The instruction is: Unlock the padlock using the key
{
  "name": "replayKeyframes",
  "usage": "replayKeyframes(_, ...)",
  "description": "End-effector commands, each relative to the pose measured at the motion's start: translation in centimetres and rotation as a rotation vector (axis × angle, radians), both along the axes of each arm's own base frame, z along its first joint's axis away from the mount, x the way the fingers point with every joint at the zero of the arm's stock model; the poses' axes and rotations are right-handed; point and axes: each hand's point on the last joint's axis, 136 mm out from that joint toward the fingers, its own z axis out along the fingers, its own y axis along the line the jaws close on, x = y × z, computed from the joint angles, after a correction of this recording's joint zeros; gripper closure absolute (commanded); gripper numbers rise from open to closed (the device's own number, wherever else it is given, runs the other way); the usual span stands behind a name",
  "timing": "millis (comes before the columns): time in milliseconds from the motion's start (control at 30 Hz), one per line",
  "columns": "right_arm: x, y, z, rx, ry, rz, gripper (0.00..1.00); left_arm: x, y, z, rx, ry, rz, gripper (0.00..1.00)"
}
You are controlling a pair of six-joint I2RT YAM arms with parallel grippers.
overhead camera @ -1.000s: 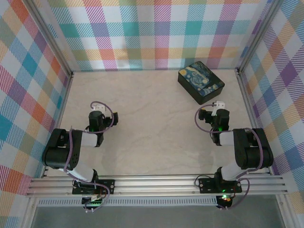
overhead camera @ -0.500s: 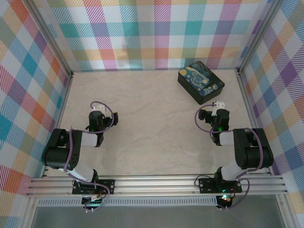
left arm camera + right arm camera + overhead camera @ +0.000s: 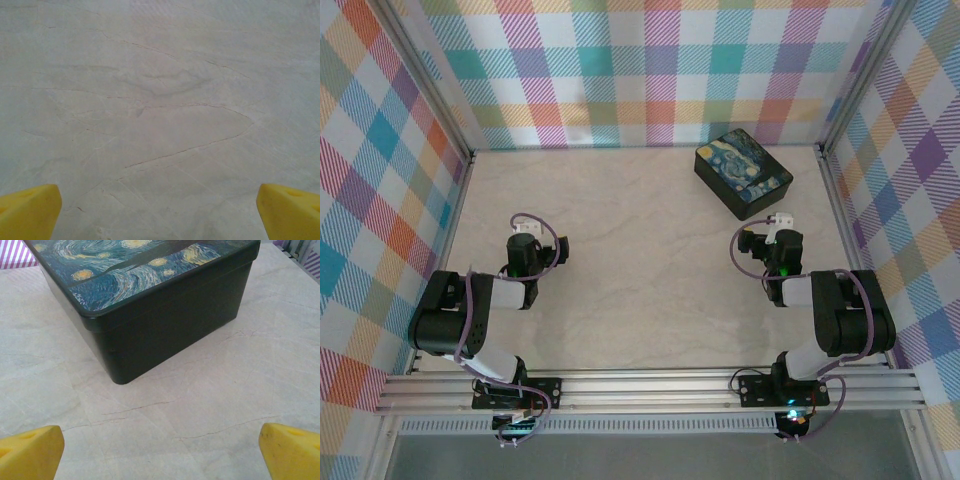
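Note:
The padlock and the key are out of view. My left gripper [image 3: 160, 215] is open over bare marble-patterned tabletop, its yellow fingertips [image 3: 27, 212] spread to the frame's lower corners with nothing between them. From above, the left gripper [image 3: 525, 248] rests folded back at the near left. My right gripper [image 3: 160, 452] is also open and empty, its fingertips [image 3: 292, 450] wide apart. It faces the near corner of the night-sky box [image 3: 150, 305], a short way off. The right gripper [image 3: 770, 243] sits at the near right.
The dark box printed with a swirling blue-yellow night sky [image 3: 742, 172] stands at the back right, lid on. Plaid walls and aluminium posts [image 3: 430, 90] enclose the pale tabletop [image 3: 640, 270] on three sides. A rail [image 3: 650, 388] runs along the near edge.

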Motion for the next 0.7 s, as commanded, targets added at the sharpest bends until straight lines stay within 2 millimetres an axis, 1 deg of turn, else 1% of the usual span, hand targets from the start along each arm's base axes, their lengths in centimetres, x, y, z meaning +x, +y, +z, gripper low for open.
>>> replayKeyframes(0,0.2,0.1,1.1,0.01,-0.043,-0.006,0.0,0.9,0.4,1.3,-0.003,-0.045,0.013,0.0)
replayKeyframes(133,0.2,0.1,1.2,0.012,-0.047,-0.008,0.0,1.0,0.1,1.3,-0.016,-0.035,-0.012,0.0)
replayKeyframes(167,0.4,0.0,1.7,0.013,-0.047,-0.011,0.0,1.1,0.0,1.5,-0.015,-0.032,-0.019,0.0)
replayKeyframes(200,0.3,0.4,1.8,0.018,-0.031,0.015,0.0,1.1,0.1,1.6,-0.013,-0.029,-0.015,0.0)
replayKeyframes(233,0.4,0.2,2.4,0.006,-0.046,0.008,0.0,1.1,0.4,1.9,-0.009,-0.021,0.008,0.0)
replayKeyframes(300,0.2,-1.0,3.3,0.034,0.044,-0.071,0.0,1.8,1.2,3.3,0.005,0.024,0.06,0.0)
replayKeyframes(367,0.2,-1.0,4.9,0.084,0.075,-0.057,0.0,2.3,1.5,4.9,0.026,0.064,0.092,0.0)
replayKeyframes(400,0.5,-1.0,5.8,0.113,0.087,-0.049,0.0,2.5,1.7,5.7,0.021,0.072,0.12,0.0)
replayKeyframes(433,0.8,-1.0,6.1,0.151,0.124,-0.046,0.0,2.8,1.9,6.9,0.005,0.071,0.149,0.0)
replayKeyframes(567,2.7,-0.7,6.8,0.251,0.223,-0.046,0.04,2.9,2.0,9.7,-0.04,0.135,0.256,0.0)
replayKeyframes(600,3.2,-0.7,6.9,0.281,0.243,-0.051,0.04,2.7,1.8,10.1,-0.043,0.161,0.277,0.0)
replayKeyframes(667,4.3,-0.9,7.1,0.346,0.282,-0.066,0.06,2.3,0.3,10.9,-0.031,0.203,0.261,0.0)
